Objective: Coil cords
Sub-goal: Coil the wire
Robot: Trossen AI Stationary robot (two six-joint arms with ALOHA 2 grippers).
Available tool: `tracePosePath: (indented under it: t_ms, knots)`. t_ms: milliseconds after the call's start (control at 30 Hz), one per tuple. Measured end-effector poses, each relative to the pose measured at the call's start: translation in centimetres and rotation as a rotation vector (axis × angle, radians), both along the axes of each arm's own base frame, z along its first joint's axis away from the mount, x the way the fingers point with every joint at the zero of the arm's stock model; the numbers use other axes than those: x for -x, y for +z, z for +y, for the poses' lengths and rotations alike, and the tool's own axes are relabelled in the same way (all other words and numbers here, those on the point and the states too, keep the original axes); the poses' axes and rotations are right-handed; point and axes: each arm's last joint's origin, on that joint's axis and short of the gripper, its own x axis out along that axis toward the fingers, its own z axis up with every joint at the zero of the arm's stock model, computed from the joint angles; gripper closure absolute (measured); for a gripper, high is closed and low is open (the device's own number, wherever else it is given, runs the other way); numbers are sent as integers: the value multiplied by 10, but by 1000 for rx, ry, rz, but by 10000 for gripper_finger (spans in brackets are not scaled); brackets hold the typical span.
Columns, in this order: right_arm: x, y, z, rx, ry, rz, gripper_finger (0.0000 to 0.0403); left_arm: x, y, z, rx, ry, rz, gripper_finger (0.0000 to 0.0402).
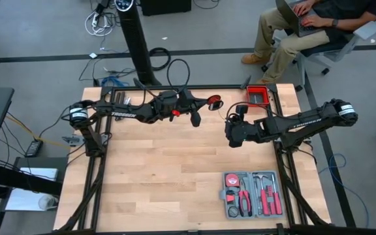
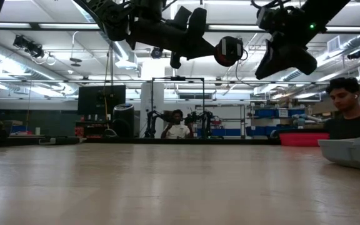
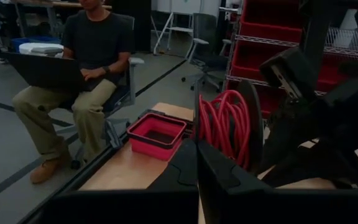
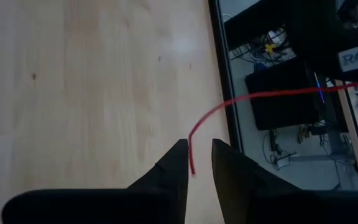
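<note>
High view: both arms are held above the far half of the worktop (image 1: 175,170). The left gripper (image 1: 195,119) has its fingers pressed together – a black spool (image 1: 215,102) wound with the red cord (image 3: 224,124) sits just at its tip, toward the far edge. In the left wrist view the coils lie packed on that spool, right beyond the shut fingers. The right gripper (image 4: 197,163) is right of centre, fingers slightly spread, with the cord's loose end lying in the gap between them – whether they pinch it I cannot tell. A red bin (image 1: 258,95) sits at the far right edge; a grey tool case (image 1: 252,194) lies near right. A person (image 1: 305,26) sits beyond.
</note>
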Motion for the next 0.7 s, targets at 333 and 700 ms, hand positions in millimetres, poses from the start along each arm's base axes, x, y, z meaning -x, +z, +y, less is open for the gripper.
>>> tracePosePath:
  t_ms: [333, 700]
  knots:
    - [4, -3, 0, -33, -22, 25, 322, 0, 0, 0, 3, 1, -2, 401]
    - [3, -5, -2, -34, -32, 35, 320, 0, 1, 0, 26, 3, -15, 401]
